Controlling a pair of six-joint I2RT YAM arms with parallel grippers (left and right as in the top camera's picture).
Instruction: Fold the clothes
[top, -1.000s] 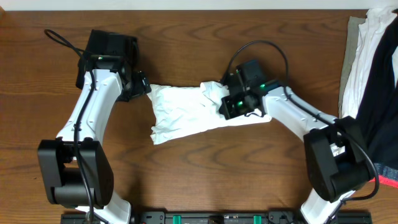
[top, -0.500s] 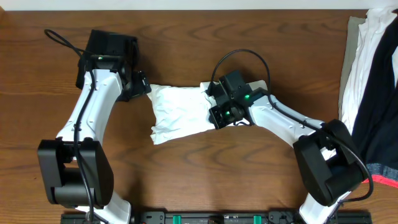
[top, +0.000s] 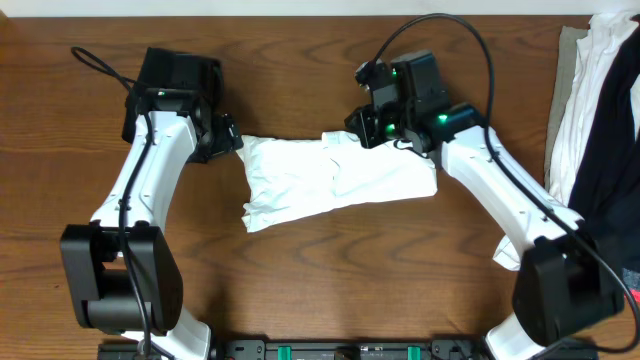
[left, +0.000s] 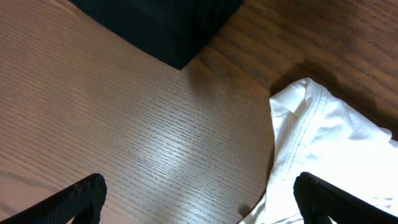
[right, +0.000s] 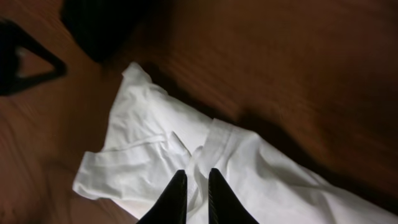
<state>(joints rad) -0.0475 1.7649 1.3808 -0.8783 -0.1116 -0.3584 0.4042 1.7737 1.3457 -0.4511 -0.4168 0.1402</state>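
A white T-shirt (top: 320, 180) lies folded into a rumpled band in the middle of the table; its print is hidden. It also shows in the left wrist view (left: 323, 137) and the right wrist view (right: 161, 155). My left gripper (top: 230, 140) sits at the shirt's upper left corner. Its fingers (left: 199, 199) are wide open and empty, over the wood, with the shirt's edge by the right finger. My right gripper (top: 372, 128) is raised over the shirt's upper edge. Its fingers (right: 196, 190) are shut with nothing held.
A pile of white and black garments (top: 600, 110) lies on a grey cloth (top: 563, 90) at the table's right edge. A black block (left: 161, 25) shows at the top of the left wrist view. Bare wood surrounds the shirt.
My right gripper has lifted off the middle of the shirt and pulled back up. The shirt's right part now lies uncovered. The left arm has not moved.
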